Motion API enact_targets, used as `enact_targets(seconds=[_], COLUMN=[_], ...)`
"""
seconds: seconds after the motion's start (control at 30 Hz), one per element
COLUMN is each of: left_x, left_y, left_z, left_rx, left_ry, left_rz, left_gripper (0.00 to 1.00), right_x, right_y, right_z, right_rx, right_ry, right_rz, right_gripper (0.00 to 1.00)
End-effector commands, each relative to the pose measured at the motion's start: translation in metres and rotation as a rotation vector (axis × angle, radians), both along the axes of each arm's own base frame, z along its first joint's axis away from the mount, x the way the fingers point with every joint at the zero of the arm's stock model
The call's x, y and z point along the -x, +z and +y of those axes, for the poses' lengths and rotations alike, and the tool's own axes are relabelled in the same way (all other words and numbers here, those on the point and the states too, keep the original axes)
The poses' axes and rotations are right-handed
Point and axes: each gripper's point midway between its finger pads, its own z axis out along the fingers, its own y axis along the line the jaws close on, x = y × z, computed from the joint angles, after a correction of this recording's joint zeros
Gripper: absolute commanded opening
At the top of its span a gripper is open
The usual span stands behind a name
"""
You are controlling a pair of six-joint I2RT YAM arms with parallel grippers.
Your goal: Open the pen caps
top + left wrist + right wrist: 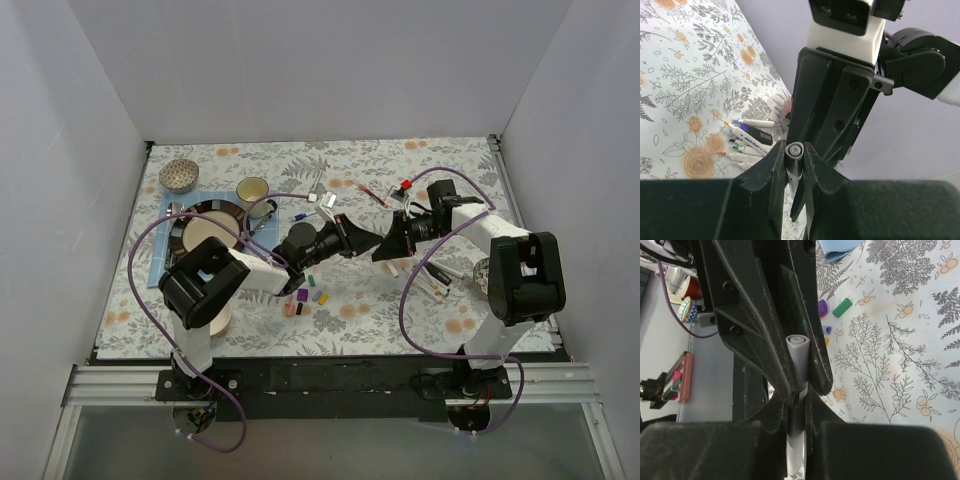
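My two grippers meet above the table's middle with one pen between them. My left gripper (367,240) (795,153) is shut on the pen's grey cap (794,150), seen end-on. My right gripper (385,247) (797,401) is shut on the same pen's white barrel (796,455), and the grey cap end (800,357) sticks out between the left gripper's fingers. Several loose caps (305,298) lie on the cloth, purple (823,307) and green (842,306) among them. More pens (432,282) (747,136) lie in a heap on the right.
A dark plate holding a cream bowl (205,228) stands on a blue mat (165,260) at the left, with a cup (252,190) and a patterned bowl (178,175) behind. One red-ended pen lies at the back. White walls enclose the table.
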Motion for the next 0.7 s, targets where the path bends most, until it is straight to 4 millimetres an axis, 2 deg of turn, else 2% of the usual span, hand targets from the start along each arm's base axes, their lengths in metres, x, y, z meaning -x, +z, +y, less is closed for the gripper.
enact_targets(seconds=[0.0, 0.03, 0.1, 0.17, 0.27, 0.37, 0.47, 0.57, 0.6, 0.67], left_x=[-0.019, -0.043, -0.068, -0.096, -0.116, -0.120, -0.118, -0.119, -0.116, -0.113], left_y=[0.030, 0.052, 0.075, 0.115, 0.156, 0.178, 0.188, 0.190, 0.194, 0.188], left_z=[0.008, 0.025, 0.048, 0.082, 0.119, 0.142, 0.164, 0.185, 0.187, 0.187], left_rx=[-0.031, -0.033, -0.039, 0.006, 0.057, 0.105, 0.143, 0.168, 0.173, 0.141], left_ry=[0.092, 0.206, 0.311, 0.430, 0.548, 0.581, 0.615, 0.650, 0.642, 0.606], left_rz=[-0.144, -0.180, -0.227, -0.278, -0.328, -0.344, -0.347, -0.342, -0.351, -0.336], left_gripper=[0.00, 0.00, 0.00, 0.00, 0.00, 0.00, 0.00, 0.00, 0.00, 0.00], right_x=[0.009, 0.011, 0.014, 0.018, 0.022, 0.023, 0.024, 0.025, 0.024, 0.021], right_y=[0.005, 0.005, 0.006, 0.006, 0.006, 0.006, 0.007, 0.008, 0.007, 0.006], right_z=[0.004, 0.006, 0.008, 0.011, 0.015, 0.016, 0.016, 0.017, 0.016, 0.015], right_rx=[-0.046, -0.047, -0.052, -0.054, -0.055, -0.057, -0.060, -0.061, -0.055, -0.030], right_ry=[0.026, 0.036, 0.047, 0.061, 0.076, 0.084, 0.087, 0.092, 0.091, 0.085], right_rz=[0.015, 0.013, 0.011, 0.009, 0.008, 0.005, 0.003, 0.002, -0.004, -0.024], right_gripper=[0.01, 0.01, 0.01, 0.01, 0.01, 0.01, 0.01, 0.01, 0.01, 0.01])
